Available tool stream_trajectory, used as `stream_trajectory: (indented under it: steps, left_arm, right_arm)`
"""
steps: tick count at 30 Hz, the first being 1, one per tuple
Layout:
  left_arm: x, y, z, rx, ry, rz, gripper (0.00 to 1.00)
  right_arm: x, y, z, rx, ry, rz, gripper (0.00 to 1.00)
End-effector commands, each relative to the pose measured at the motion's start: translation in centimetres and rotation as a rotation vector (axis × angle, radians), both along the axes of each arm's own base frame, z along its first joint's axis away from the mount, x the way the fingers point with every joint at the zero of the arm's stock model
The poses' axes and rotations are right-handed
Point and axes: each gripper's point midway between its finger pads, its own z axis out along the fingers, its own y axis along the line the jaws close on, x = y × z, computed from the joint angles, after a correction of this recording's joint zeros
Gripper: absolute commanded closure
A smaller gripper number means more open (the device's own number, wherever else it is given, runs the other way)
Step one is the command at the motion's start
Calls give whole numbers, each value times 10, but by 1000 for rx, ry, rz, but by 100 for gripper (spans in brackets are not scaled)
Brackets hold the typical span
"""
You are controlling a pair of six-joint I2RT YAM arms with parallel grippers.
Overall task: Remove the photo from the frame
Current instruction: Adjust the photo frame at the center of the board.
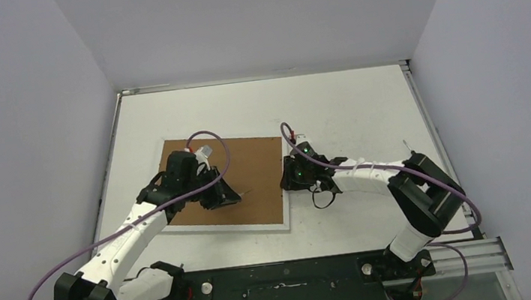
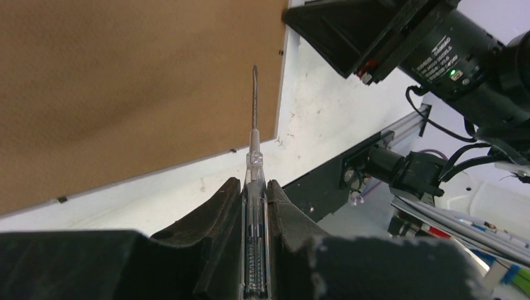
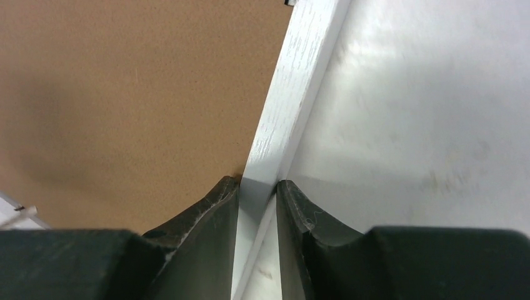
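Lying on the table: the frame [image 1: 258,181], brown back up, left of centre on the white table [image 1: 348,103].
Right gripper [image 3: 257,185]: at the frame's right side, jaws clamped across its narrow white border.
Left gripper [image 2: 255,187]: above the frame's near part, closed tight on a clear-handled screwdriver [image 2: 254,106].
Screwdriver tip: over the brown back, close to the right border, pointing right.
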Motion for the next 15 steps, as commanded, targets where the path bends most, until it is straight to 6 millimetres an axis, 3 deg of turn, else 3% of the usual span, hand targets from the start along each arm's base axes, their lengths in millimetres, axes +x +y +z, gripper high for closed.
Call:
stream_trajectory:
  steps: [1,4,6,9,11,15]
  left_arm:
    - [1,-30,17,-140,-26,-92,100]
    - [-3,-46,16,-191,0,-138,100]
    - [-8,-60,13,-221,28,-181,100]
    - [-8,-74,10,-245,55,-223,100]
    - [-7,-81,6,-265,81,-247,100]
    - [-8,-93,-2,-264,117,-290,100]
  right_arm:
    - [-43,-44,-12,-116,65,-3,84]
    - [-52,-59,-7,-142,57,10,79]
    - [-53,-63,4,-123,27,20,62]
    - [-48,-64,27,-41,-24,21,48]
    - [-45,-64,45,44,-53,16,44]
    - [-48,-69,57,156,-62,14,41]
